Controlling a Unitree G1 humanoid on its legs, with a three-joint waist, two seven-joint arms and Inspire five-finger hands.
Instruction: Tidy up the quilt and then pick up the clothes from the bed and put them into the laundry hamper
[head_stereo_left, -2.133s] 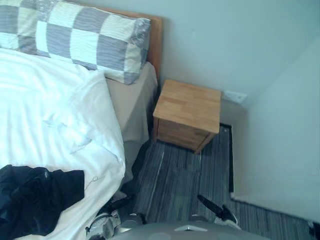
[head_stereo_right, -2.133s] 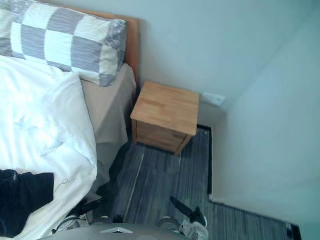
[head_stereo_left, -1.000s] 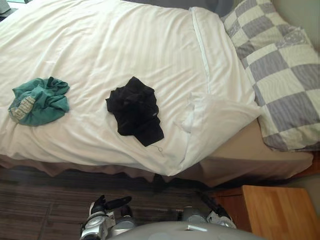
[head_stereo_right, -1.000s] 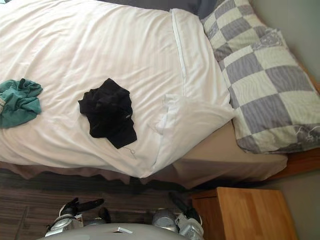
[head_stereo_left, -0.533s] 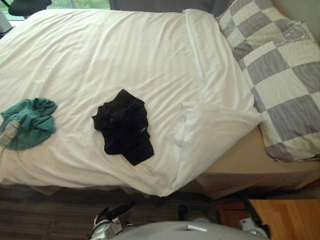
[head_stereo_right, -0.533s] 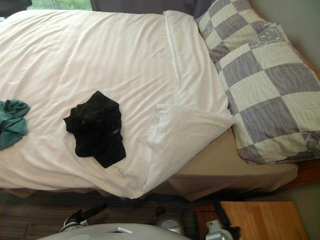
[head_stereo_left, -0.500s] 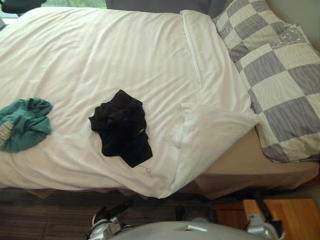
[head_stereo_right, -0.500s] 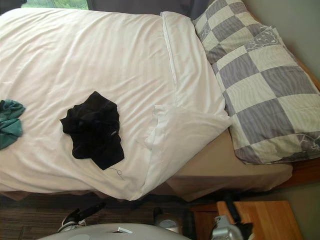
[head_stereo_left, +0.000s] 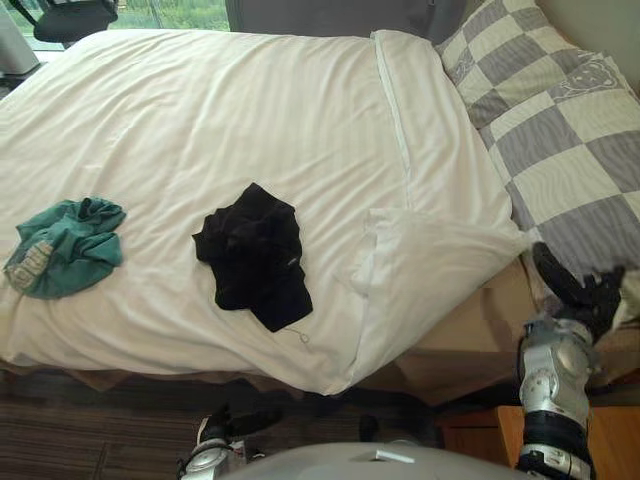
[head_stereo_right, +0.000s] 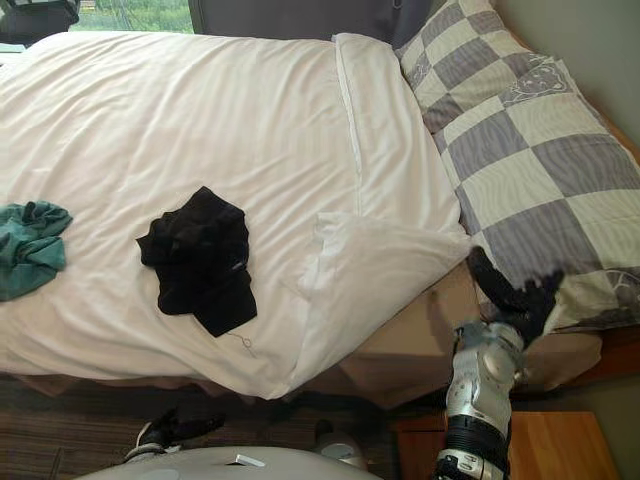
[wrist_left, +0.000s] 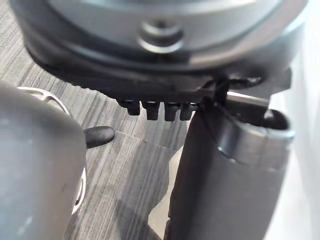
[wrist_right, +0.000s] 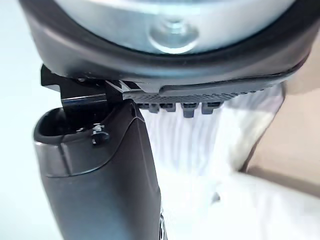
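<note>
From the head views, the right hand (head_stereo_left: 578, 295) is raised at the bed's edge, fingers loose and holding nothing, just in front of the checked pillow (head_stereo_left: 560, 130). The folded-back corner (head_stereo_left: 440, 250) of the quilt (head_stereo_left: 250, 110) lies just to that hand's left, with bare beige sheet (head_stereo_left: 480, 330) showing below it. Further to its left the black garment (head_stereo_left: 255, 255) sits on the quilt, and well beyond that the teal garment (head_stereo_left: 65, 245).

The left hand (head_stereo_left: 232, 425) hangs low, and both garments lie beyond it.

In the left wrist view its fingers (wrist_left: 152, 111) are straight and empty over the striped carpet (wrist_left: 125, 165).

In the right wrist view the fingers (wrist_right: 187, 107) are likewise relaxed, with the checked pillow just past them.

As I judge it, nothing is finished: the corner needs flattening first, then both garments need collecting
</note>
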